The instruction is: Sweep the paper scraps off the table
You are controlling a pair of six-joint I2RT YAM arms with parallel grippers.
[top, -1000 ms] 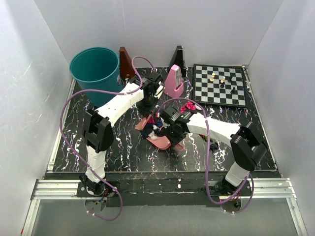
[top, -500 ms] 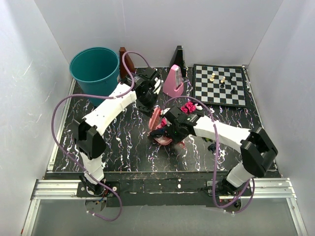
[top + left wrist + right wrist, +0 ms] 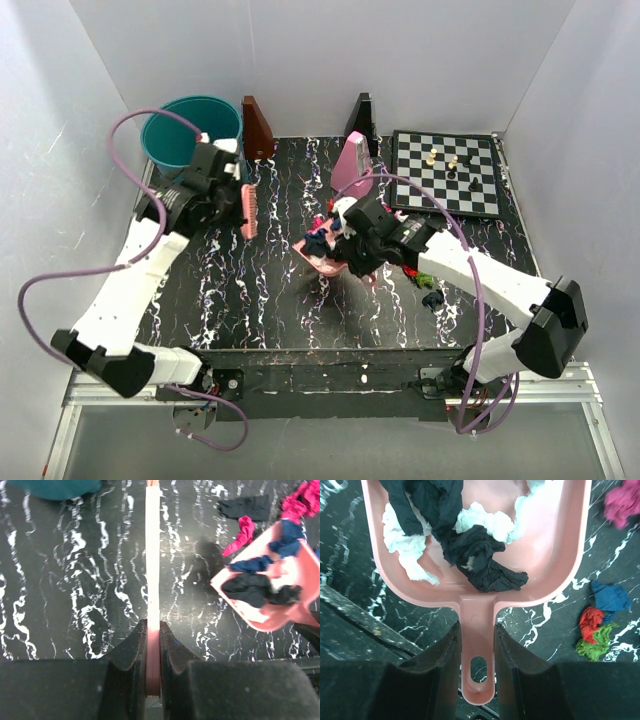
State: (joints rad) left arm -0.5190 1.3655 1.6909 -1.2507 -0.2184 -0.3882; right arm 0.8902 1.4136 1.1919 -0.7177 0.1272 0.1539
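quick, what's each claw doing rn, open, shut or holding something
left claw: shut on the pink brush
right claw: shut on the handle of the pink dustpan

Veined black table [image 3: 262,300], loose paper scraps [image 3: 610,598], chessboard [image 3: 447,173]

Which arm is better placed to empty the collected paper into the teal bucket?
Right, probably. The right arm's fingers are shut on the handle of the pink dustpan, which is loaded with paper scraps. The left arm's fingers hold only the brush, near the bucket.
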